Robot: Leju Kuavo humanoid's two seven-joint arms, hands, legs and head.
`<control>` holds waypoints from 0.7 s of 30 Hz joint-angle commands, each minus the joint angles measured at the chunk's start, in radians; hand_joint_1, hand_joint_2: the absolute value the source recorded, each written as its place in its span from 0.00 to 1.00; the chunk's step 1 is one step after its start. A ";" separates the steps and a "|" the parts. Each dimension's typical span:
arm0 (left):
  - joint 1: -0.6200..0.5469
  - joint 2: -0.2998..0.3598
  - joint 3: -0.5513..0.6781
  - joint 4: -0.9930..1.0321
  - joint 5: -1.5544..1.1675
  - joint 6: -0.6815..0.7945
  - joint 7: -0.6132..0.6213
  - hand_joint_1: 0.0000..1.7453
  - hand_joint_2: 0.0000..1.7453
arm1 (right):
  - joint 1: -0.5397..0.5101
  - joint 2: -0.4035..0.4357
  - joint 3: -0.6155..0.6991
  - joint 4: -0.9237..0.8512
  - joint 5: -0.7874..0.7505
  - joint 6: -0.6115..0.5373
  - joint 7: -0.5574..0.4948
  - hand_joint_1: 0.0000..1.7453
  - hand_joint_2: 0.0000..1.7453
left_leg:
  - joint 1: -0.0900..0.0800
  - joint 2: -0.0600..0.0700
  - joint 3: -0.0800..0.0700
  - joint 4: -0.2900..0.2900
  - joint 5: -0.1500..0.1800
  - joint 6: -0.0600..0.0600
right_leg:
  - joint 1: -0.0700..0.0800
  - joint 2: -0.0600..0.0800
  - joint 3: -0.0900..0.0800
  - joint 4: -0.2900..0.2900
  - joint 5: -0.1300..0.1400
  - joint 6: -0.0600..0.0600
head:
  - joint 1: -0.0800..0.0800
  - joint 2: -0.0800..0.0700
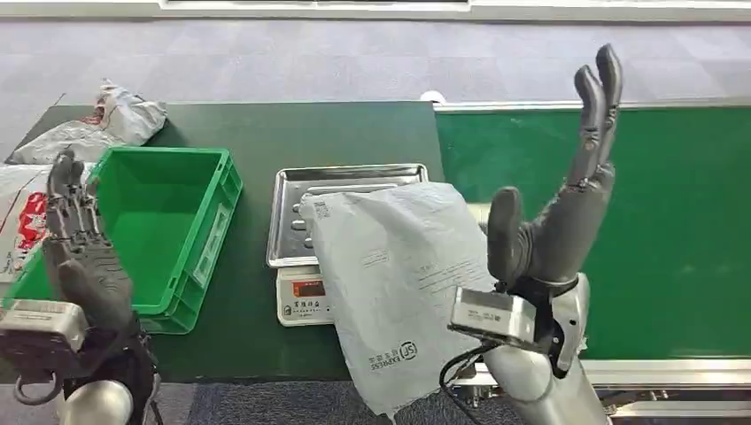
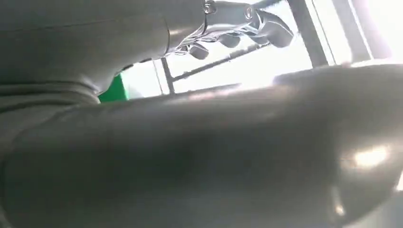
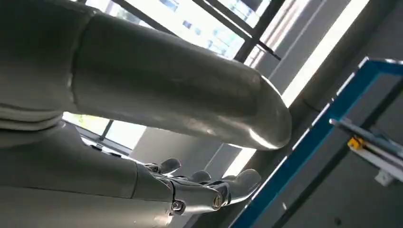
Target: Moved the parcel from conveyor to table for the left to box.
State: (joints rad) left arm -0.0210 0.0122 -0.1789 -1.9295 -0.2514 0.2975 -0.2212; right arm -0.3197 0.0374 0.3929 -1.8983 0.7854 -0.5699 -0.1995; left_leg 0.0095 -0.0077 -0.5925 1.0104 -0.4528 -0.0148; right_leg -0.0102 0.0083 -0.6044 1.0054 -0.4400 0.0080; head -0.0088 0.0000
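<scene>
Head view: parcel on the scale, both hands raised

The grey parcel (image 1: 394, 283) lies across the metal scale tray (image 1: 292, 190), its lower end hanging past the table edge. The right hand (image 1: 567, 208) stands beside it, fingers spread and empty. The left hand (image 1: 80, 243) (also empty, fingers apart) rises before the green crate (image 1: 208, 226).

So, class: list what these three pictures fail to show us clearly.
- Scale display reading: head view, too small.
- Tray: head view, the grey parcel covers part.
- Parcel's right side: head view, the right wrist covers part.
- Green crate: left wrist view, the left hand blocks nearly all.
</scene>
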 commanded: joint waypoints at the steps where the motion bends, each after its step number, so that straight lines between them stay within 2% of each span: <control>1: -0.151 0.081 -0.104 0.098 -0.085 -0.144 0.031 0.00 0.00 | 0.082 -0.053 -0.059 -0.122 -0.043 -0.053 -0.087 0.00 0.00 | 0.001 -0.002 0.001 -0.001 0.000 0.000 | 0.001 -0.003 0.002 -0.002 0.000 -0.001 | 0.000 0.000; 4: -0.334 0.157 -0.196 0.245 -0.132 -0.277 0.074 0.00 0.00 | 0.128 -0.123 -0.064 -0.147 -0.045 -0.120 -0.117 0.00 0.00 | 0.001 -0.013 -0.001 -0.001 0.003 0.000 | 0.001 -0.014 0.003 -0.001 -0.001 -0.001 | 0.000 0.000; 7: -0.499 0.226 -0.305 0.391 -0.119 -0.407 0.069 0.00 0.00 | 0.200 -0.169 -0.124 -0.118 -0.112 -0.128 -0.162 0.00 0.00 | 0.001 -0.014 0.001 -0.002 0.004 0.001 | 0.002 -0.016 0.005 -0.003 -0.001 -0.001 | 0.000 0.000; 8: -0.540 0.231 -0.337 0.424 -0.115 -0.450 0.072 0.00 1.00 | 0.219 -0.189 -0.134 -0.104 -0.135 -0.128 -0.167 0.00 0.00 | 0.001 -0.013 0.001 -0.001 0.004 0.001 | 0.002 -0.015 0.005 -0.003 0.000 0.000 | 0.000 0.000; 11: -0.670 0.249 -0.487 0.517 -0.127 -0.597 0.091 0.00 1.00 | 0.286 -0.158 -0.208 -0.098 -0.192 -0.128 -0.239 0.00 0.00 | 0.001 -0.011 0.001 -0.001 0.004 0.001 | 0.001 -0.013 0.004 -0.002 0.001 0.000 | 0.000 0.000; 12: -0.706 0.251 -0.538 0.544 -0.117 -0.640 0.100 0.00 1.00 | 0.302 -0.136 -0.230 -0.100 -0.197 -0.128 -0.260 0.00 1.00 | 0.001 -0.012 0.001 -0.002 0.005 0.001 | 0.001 -0.015 0.005 -0.004 0.002 0.000 | 0.000 0.000; 13: -0.740 0.251 -0.588 0.572 -0.097 -0.671 0.103 0.00 1.00 | 0.312 -0.120 -0.243 -0.102 -0.213 -0.128 -0.276 0.00 1.00 | 0.001 -0.011 0.000 0.000 0.004 0.001 | 0.001 -0.012 0.003 -0.001 0.001 0.000 | 0.000 0.000; 14: -0.771 0.245 -0.634 0.602 -0.075 -0.697 0.105 0.00 0.00 | 0.319 -0.107 -0.256 -0.103 -0.224 -0.128 -0.288 0.00 1.00 | 0.001 -0.013 0.000 -0.001 0.005 0.001 | 0.001 -0.014 0.004 -0.002 0.002 0.000 | 0.000 0.000; 15: -0.821 0.234 -0.702 0.641 -0.040 -0.739 0.113 0.00 0.00 | 0.323 -0.104 -0.259 -0.098 -0.244 -0.128 -0.304 0.00 1.00 | 0.001 -0.010 0.000 -0.001 0.005 0.002 | 0.000 -0.011 0.003 -0.002 0.002 0.000 | 0.000 0.000; 17: -0.835 0.228 -0.724 0.652 -0.024 -0.726 0.119 0.00 0.00 | 0.320 -0.102 -0.259 -0.093 -0.245 -0.128 -0.308 0.00 1.00 | 0.001 -0.011 0.000 -0.001 0.005 0.002 | 0.001 -0.012 0.004 -0.002 0.002 0.000 | 0.000 0.000; 21: -0.834 0.242 -0.730 0.643 -0.016 -0.721 0.120 0.00 0.00 | 0.315 -0.102 -0.257 -0.092 -0.242 -0.128 -0.303 0.00 1.00 | 0.000 -0.003 0.001 -0.001 0.003 0.002 | 0.000 -0.004 0.002 -0.001 0.003 0.000 | 0.000 0.000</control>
State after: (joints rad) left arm -0.7080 0.2209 -0.6979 -1.4491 -0.2861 -0.4154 -0.1076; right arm -0.0208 -0.0874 0.1972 -2.0161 0.5466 -0.6977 -0.5024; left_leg 0.0093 -0.0092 -0.5928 1.0106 -0.4493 -0.0132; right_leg -0.0111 0.0071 -0.6044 1.0054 -0.4366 0.0088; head -0.0092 0.0000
